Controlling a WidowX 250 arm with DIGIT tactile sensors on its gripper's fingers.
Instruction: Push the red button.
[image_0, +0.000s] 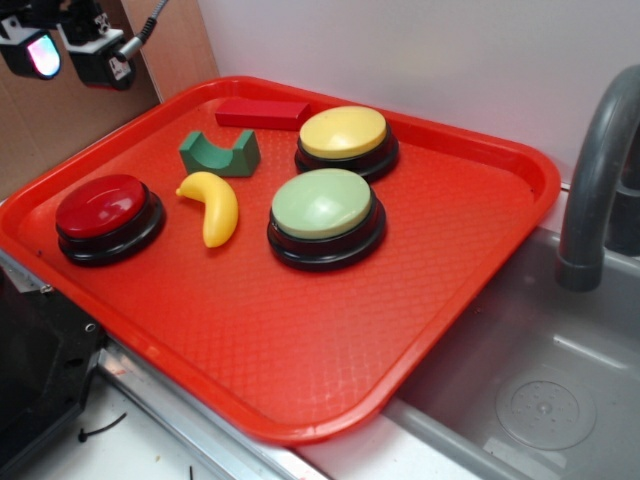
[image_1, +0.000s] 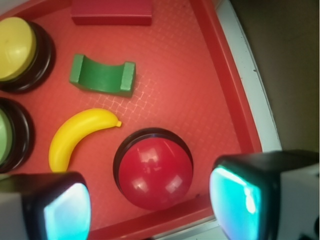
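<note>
The red button (image_0: 103, 207), a glossy red dome on a black round base, sits at the left end of the red tray (image_0: 330, 340). In the wrist view the red button (image_1: 154, 172) lies below and between my two fingers. My gripper (image_0: 72, 48) hangs high above the tray's far left corner, well above the button. My gripper (image_1: 156, 210) is open and empty, its jaws wide apart with pale pads facing inward.
On the tray stand a yellow button (image_0: 345, 138), a pale green button (image_0: 325, 212), a toy banana (image_0: 212, 205), a green arch block (image_0: 219, 152) and a flat red block (image_0: 262, 112). A grey sink (image_0: 540, 390) with a faucet (image_0: 592, 190) lies to the right.
</note>
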